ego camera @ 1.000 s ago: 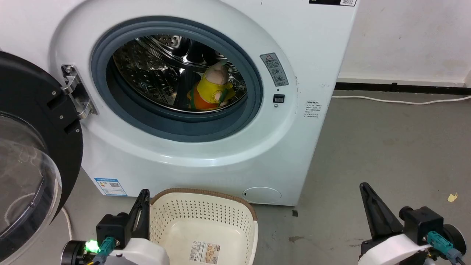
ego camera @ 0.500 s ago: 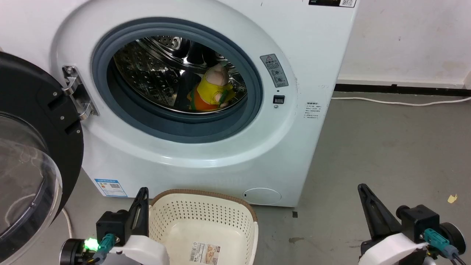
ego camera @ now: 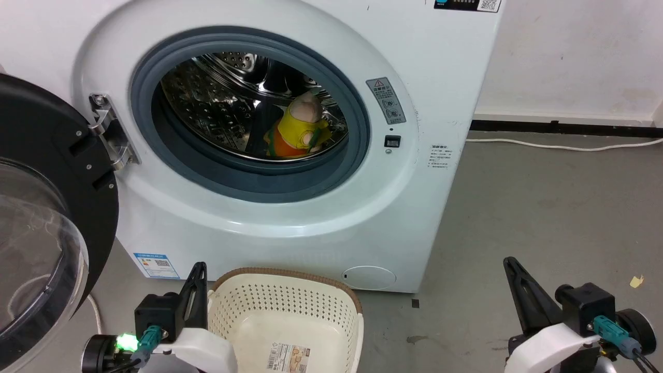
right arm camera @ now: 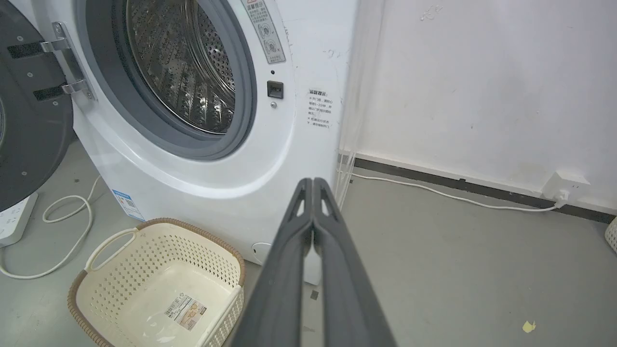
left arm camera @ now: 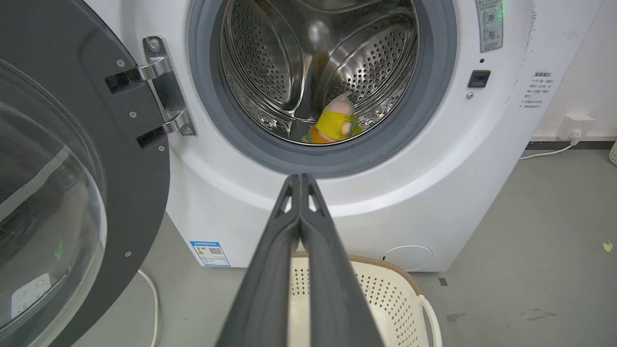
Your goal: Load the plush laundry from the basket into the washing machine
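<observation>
The plush toy (ego camera: 298,129) with pink head, yellow top and orange bottom lies inside the steel drum of the white washing machine (ego camera: 290,217), also visible in the left wrist view as the plush (left arm camera: 335,126). The machine's black-rimmed door (ego camera: 46,217) hangs open at the left. On the floor in front stands the cream basket (ego camera: 285,316), holding nothing but its floor label. My left gripper (ego camera: 198,270) is shut, beside the basket's left rim; the left gripper (left arm camera: 300,179) holds nothing. My right gripper (ego camera: 510,264) is shut at the lower right, well away; the right gripper (right arm camera: 312,183) holds nothing.
A white cable (ego camera: 564,144) runs along the black skirting at the back right. Another cord (right arm camera: 67,226) and a power strip (right arm camera: 12,219) lie on the floor left of the machine. Bare grey floor (ego camera: 544,217) spreads to the right. A yellow scrap (ego camera: 636,278) lies there.
The whole head view has shifted slightly downward, so the camera moved. Both grippers stay shut low in the picture; the plush rests in the drum as before.
</observation>
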